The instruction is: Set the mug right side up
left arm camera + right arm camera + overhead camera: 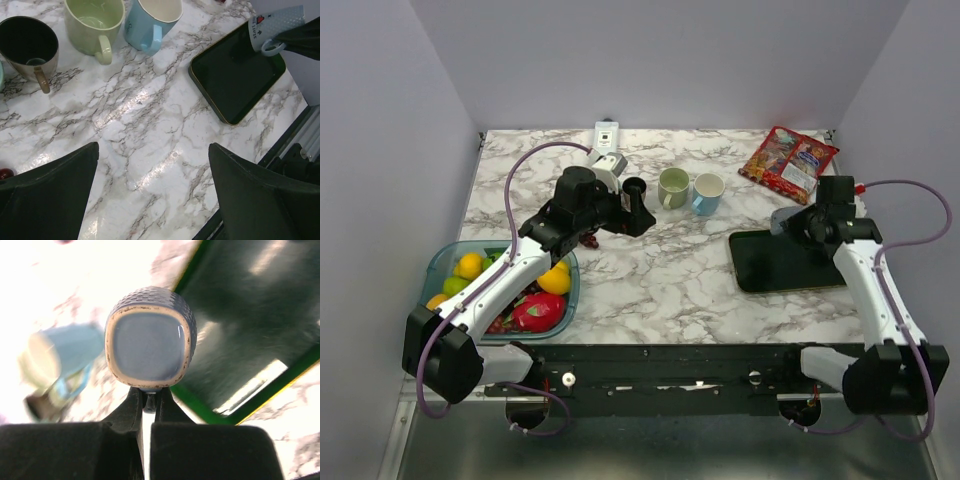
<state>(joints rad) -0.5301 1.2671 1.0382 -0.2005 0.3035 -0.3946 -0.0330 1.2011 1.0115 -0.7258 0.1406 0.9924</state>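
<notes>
Marble table [660,275], right gripper [149,401] pinching handle of blue mug [150,337]

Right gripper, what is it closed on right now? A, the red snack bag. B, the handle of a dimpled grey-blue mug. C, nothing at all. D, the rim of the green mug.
B: in the right wrist view the right gripper pinches the handle of the dimpled mug, with the dark tray behind it.

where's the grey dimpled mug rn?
Top view, right side: the grey mug is pinched by its handle in the right gripper at the far edge of the dark tray, the blue mug nearest on its left.
</notes>
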